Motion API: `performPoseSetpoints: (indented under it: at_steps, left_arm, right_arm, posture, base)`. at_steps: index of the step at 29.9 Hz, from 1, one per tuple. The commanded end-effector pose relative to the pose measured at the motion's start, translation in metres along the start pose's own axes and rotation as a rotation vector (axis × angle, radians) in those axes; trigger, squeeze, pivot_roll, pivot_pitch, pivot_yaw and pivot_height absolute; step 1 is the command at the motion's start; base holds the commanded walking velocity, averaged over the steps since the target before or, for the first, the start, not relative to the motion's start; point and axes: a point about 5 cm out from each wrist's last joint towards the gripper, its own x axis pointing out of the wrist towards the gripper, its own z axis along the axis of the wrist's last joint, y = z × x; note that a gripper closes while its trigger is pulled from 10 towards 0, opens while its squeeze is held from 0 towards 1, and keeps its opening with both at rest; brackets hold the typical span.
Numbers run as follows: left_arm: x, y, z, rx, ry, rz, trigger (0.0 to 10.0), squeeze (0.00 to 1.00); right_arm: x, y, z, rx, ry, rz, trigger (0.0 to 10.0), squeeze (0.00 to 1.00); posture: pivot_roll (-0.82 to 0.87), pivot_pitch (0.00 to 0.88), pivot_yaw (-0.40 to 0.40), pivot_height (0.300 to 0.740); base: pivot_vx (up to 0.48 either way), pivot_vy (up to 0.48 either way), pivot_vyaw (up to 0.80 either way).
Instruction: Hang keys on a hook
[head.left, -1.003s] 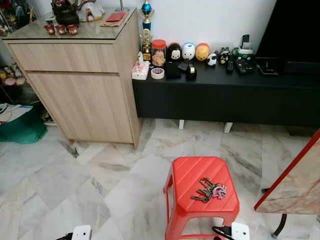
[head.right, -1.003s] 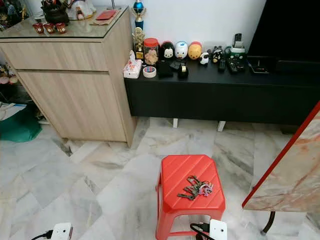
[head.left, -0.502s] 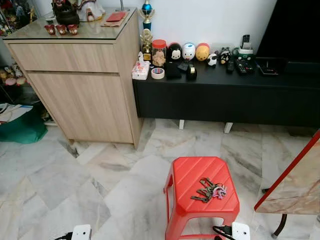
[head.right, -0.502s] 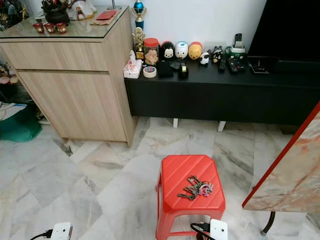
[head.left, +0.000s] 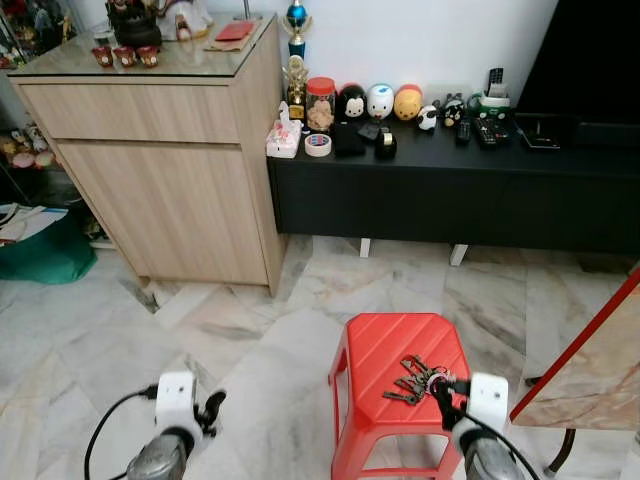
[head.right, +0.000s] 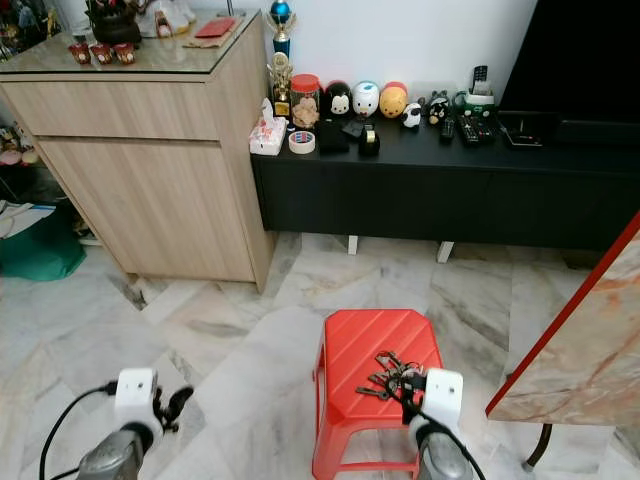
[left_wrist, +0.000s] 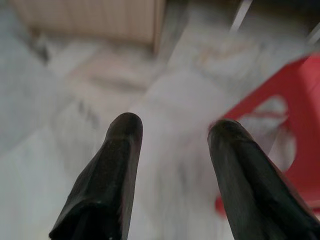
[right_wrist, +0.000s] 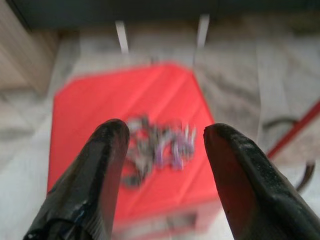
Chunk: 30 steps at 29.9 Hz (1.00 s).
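Right claw (right_wrist: 165, 150) hovers spread wide right above the keys (head.left: 420, 378) on the red stool (head.left: 385, 355), lined up to grab them, while the left claw (left_wrist: 172, 150) hangs open over the floor.

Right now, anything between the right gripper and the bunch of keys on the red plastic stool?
Nothing visible. The right gripper is open above the red plastic stool, and the bunch of metal keys lies bare on the seat, framed between the fingers.
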Motion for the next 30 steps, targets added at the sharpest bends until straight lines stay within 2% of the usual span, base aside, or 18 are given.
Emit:
performPoseSetpoints:
  at_steps: [1,3,4,5,6,10,16,21,23,30]
  left_arm:
    - [0.002,0.0,0.013,-0.003,-0.088,-0.011,10.0,0.0]
    - [0.001,-0.001,0.022,0.005,-0.156,-0.023,10.0,0.0]
    - [-0.001,-0.001,0.031,0.016,-0.228,-0.035,10.0,0.0]
    - [-0.001,-0.001,0.031,0.016,-0.228,-0.035,10.0,0.0]
    - [-0.007,0.001,0.039,0.028,-0.288,-0.04,10.0,0.0]
    - [-0.013,-0.003,0.049,0.039,-0.351,-0.052,10.0,0.0]
    - [-0.011,-0.015,0.058,0.025,-0.363,-0.064,10.0,0.0]
    - [-0.01,-0.018,0.059,0.027,-0.358,-0.073,10.0,0.0]
    - [-0.008,-0.022,0.06,0.029,-0.351,-0.089,10.0,0.0]
    - [-0.009,-0.022,0.059,0.035,-0.338,-0.095,10.0,0.0]
  right_arm:
    - [0.002,-0.001,0.012,-0.005,-0.078,0.007,10.0,0.0]
    - [0.001,0.001,0.02,-0.017,-0.139,0.026,10.0,0.0]
    - [-0.001,0.002,0.027,-0.04,-0.2,0.045,10.0,0.0]
    - [-0.001,0.002,0.027,-0.04,-0.2,0.045,10.0,0.0]
    - [-0.003,-0.001,0.032,-0.04,-0.242,0.04,10.0,0.0]
    - [-0.006,-0.003,0.034,-0.048,-0.267,0.036,10.0,0.0]
    - [-0.006,0.007,0.03,-0.063,-0.23,0.053,10.0,0.0]
    - [-0.005,0.01,0.028,-0.063,-0.207,0.059,10.0,0.0]
    - [-0.005,0.012,0.022,-0.061,-0.17,0.058,10.0,0.0]
    - [-0.006,0.013,0.018,-0.067,-0.148,0.066,10.0,0.0]
  posture:
    - [-0.01,0.0,-0.006,0.74]
    - [-0.01,0.0,-0.007,0.74]
    - [-0.01,0.0,-0.008,0.74]
    - [-0.01,0.0,-0.008,0.74]
    - [-0.01,0.0,-0.009,0.74]
    - [-0.01,0.004,-0.015,0.74]
    - [-0.01,0.008,-0.017,0.74]
    - [-0.01,0.005,-0.016,0.74]
    - [-0.01,0.008,-0.013,0.725]
    - [-0.01,0.01,-0.011,0.705]
  base:
    - [0.0,0.0,0.0]
    - [0.0,0.0,0.0]
    - [0.0,0.0,0.0]
    - [0.0,0.0,0.0]
    - [0.0,0.0,0.0]
    - [0.0,0.0,0.0]
    - [0.0,0.0,0.0]
    - [0.0,0.0,0.0]
    - [0.0,0.0,0.0]
    - [0.0,0.0,0.0]
